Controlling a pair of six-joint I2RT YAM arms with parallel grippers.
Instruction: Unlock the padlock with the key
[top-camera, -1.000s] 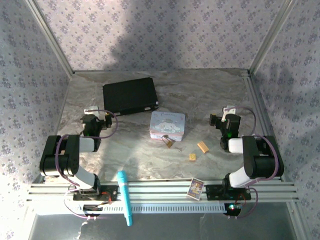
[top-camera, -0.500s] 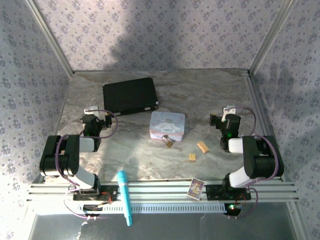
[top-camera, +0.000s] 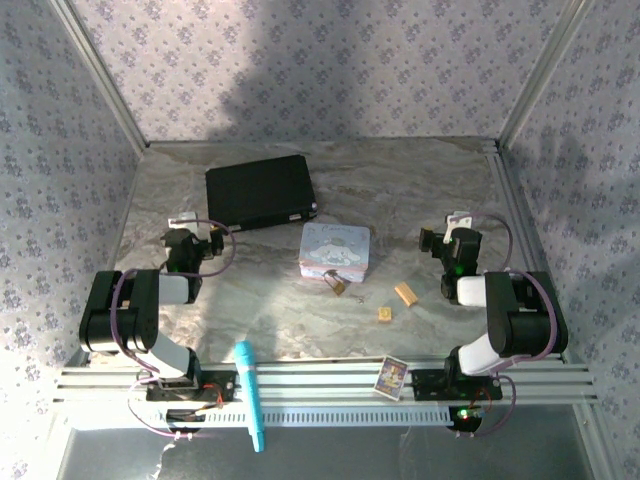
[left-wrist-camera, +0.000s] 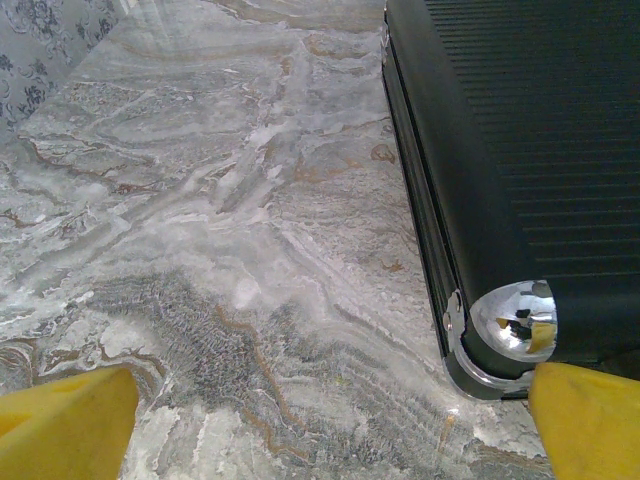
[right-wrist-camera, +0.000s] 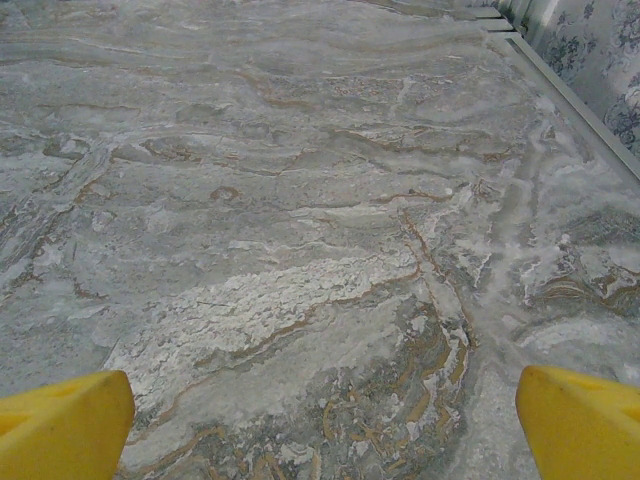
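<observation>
The small brass padlock (top-camera: 336, 284) lies on the marble table just in front of the pastel tin (top-camera: 335, 250). The tiny silvery key (top-camera: 357, 298) lies right of the padlock, faint and hard to make out. My left gripper (top-camera: 190, 228) rests at the left side of the table, well away from both; its yellow fingers (left-wrist-camera: 70, 425) stand wide apart over bare marble, so the left gripper (left-wrist-camera: 330, 430) is open and empty. My right gripper (top-camera: 452, 225) sits right of the tin. In its wrist view the right gripper (right-wrist-camera: 325, 425) is open too, with nothing between its fingers.
A black case (top-camera: 260, 190) lies at the back left, its chrome corner (left-wrist-camera: 512, 320) close to my left gripper's right finger. A tan block (top-camera: 405, 295) and a tiny tan cube (top-camera: 385, 314) lie right of the key. A teal pen (top-camera: 249, 392) and a card (top-camera: 390, 377) rest on the front rail.
</observation>
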